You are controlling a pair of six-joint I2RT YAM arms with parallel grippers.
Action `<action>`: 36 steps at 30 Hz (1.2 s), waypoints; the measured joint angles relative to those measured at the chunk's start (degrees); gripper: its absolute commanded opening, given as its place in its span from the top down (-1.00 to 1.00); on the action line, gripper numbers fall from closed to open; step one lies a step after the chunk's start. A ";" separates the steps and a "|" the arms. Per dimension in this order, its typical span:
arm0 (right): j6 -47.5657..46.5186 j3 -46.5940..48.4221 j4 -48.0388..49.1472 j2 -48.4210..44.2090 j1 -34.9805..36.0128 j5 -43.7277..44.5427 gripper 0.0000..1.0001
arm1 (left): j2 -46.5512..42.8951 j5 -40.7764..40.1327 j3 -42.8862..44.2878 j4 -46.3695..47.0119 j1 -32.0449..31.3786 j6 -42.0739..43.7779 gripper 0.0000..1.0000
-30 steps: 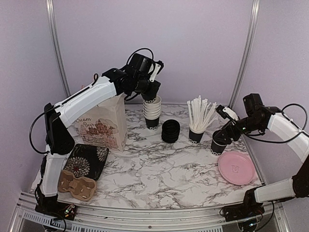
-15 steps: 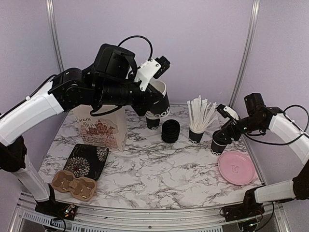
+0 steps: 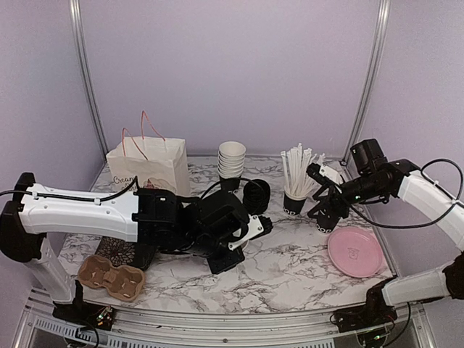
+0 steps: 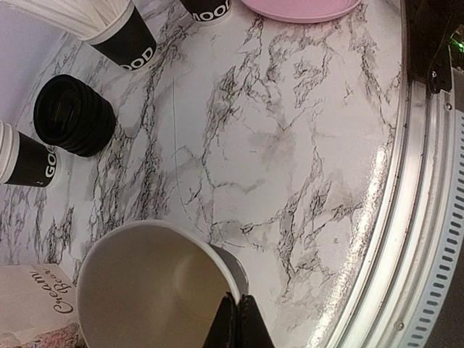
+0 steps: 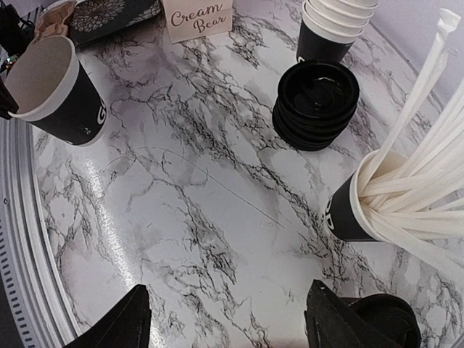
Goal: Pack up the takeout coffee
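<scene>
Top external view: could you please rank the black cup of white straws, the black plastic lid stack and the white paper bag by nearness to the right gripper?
1. Black cup of white straws, just left of the right gripper.
2. Black plastic lid stack, centre back.
3. White paper bag, far left.

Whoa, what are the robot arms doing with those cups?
They are packing takeout coffee. The left gripper pinches the rim of an open lidless cup, low over the marble table. The right gripper is open, right beside a lidded cup near the pink plate. The cardboard carrier at the front holds no cup yet.
</scene>
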 measured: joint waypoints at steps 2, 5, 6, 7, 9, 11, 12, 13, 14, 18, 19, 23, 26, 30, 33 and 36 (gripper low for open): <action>-0.50 0.22 0.15 0.17 0.31 0.13 -0.41 | 0.00 -0.09 -1.14 1.70 -0.20 -0.76 1.00; -1.01 0.24 0.17 0.22 1.07 0.31 -0.41 | 0.00 -0.20 -4.13 4.13 -0.24 -1.66 1.00; -1.18 0.24 0.17 0.35 1.40 0.35 -0.41 | 0.00 -0.20 -5.14 4.63 -0.24 -1.84 1.00; -1.27 0.26 0.17 0.52 1.66 0.37 -0.41 | 0.00 -0.20 -6.03 5.29 -0.24 -2.03 1.00; -1.46 0.42 0.17 1.16 2.36 0.57 -0.40 | 0.00 -0.20 -7.65 6.62 -0.24 -2.29 1.00; -1.68 0.66 0.31 2.05 3.85 1.66 -0.40 | 0.00 -0.20 -8.96 8.59 -0.24 -2.40 1.00; -1.86 0.83 0.28 2.54 4.70 2.16 -0.40 | 0.00 -0.20 -9.55 9.62 -0.24 -2.45 1.00; -2.10 1.11 0.24 3.04 5.53 2.73 -0.40 | 0.00 -0.20 -10.12 10.58 -0.24 -2.45 1.00; -2.51 1.62 0.17 3.74 6.47 3.30 -0.40 | 0.00 -0.20 -10.64 11.34 -0.24 -2.45 0.99; -4.46 3.26 0.33 6.10 8.85 4.74 -0.39 | 0.00 -0.20 -11.65 13.31 -0.24 -2.43 0.80; -5.01 3.91 0.31 6.84 9.25 5.20 -0.38 | 0.00 -0.17 -11.65 13.73 -0.24 -2.54 0.74; -6.36 8.57 0.33 11.74 11.23 8.00 -0.30 | 0.00 -0.24 -11.65 14.86 -0.24 -2.58 0.42; -6.75 12.79 0.83 15.96 13.44 11.23 -0.19 | -0.02 -0.50 -11.72 15.34 -0.24 -2.51 0.22; -6.19 19.04 1.44 22.16 16.41 16.37 -0.13 | -1.81 -1.38 -11.96 14.95 -0.24 -2.49 -0.02; -5.81 25.00 1.77 27.69 18.29 19.89 -0.10 | -6.03 -3.63 -12.33 14.19 0.00 -2.69 -0.17; -6.32 30.05 1.36 32.79 19.43 22.43 -0.02 | -12.92 -5.16 -13.27 14.14 1.33 -3.93 -0.24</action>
